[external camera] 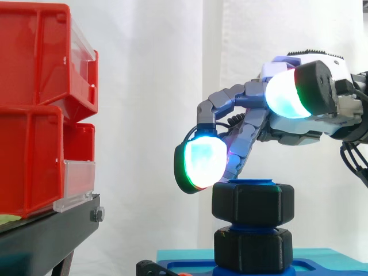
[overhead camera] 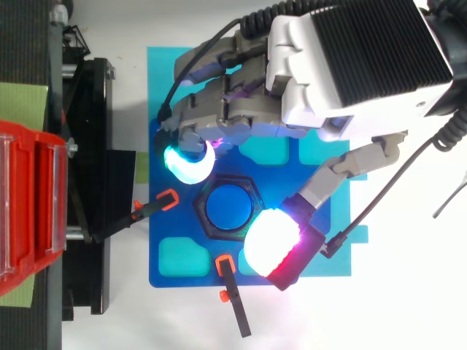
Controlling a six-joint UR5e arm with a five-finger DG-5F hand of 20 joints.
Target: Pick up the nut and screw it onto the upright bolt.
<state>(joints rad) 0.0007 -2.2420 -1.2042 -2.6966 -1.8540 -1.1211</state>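
Observation:
A black hex nut [external camera: 253, 202] sits level at the top of the upright blue bolt [overhead camera: 228, 208], whose tip [external camera: 253, 181] just shows above it. A second black nut [external camera: 252, 250] sits lower on the same bolt, against the blue base plate [overhead camera: 175, 219]. My hand [external camera: 270, 123] hovers over the bolt, open, with its fingers spread. One glowing fingertip [external camera: 201, 164] hangs beside the upper nut's top left edge. Another glowing pad [external camera: 287, 95] stays well above it. From above, the two pads [overhead camera: 190, 160] [overhead camera: 273, 244] flank the nut [overhead camera: 198, 210] on opposite sides and nothing is held.
Red bins [external camera: 34, 115] on a black stand [external camera: 46, 230] rise to the left of the base plate. Two black clamps with orange tips [overhead camera: 157, 205] [overhead camera: 230, 281] hold the plate down on a teal mat [overhead camera: 160, 73].

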